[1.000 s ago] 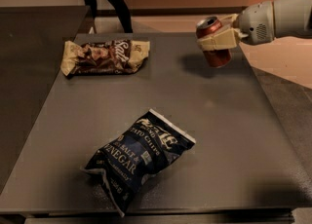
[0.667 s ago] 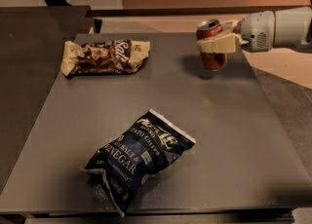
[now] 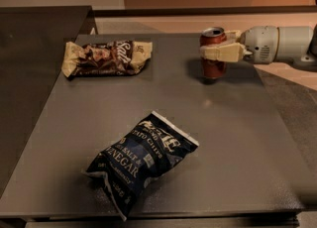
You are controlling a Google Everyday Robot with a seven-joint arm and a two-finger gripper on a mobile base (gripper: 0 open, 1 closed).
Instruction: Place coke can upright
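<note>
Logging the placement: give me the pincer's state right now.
The pincer is opening around the upright coke can, at the table's far right.

The coke can (image 3: 214, 68) stands upright at the far right of the table (image 3: 237, 138), being released by the gripper (image 3: 218, 48) reaching in from the right. A snack bag (image 3: 106, 57) lies far left, well apart; a chip bag (image 3: 141, 160) lies near the front, between them.

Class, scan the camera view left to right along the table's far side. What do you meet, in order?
The brown snack bag → the coke can, with the gripper opening around it → the white arm coming in from the right.
</note>
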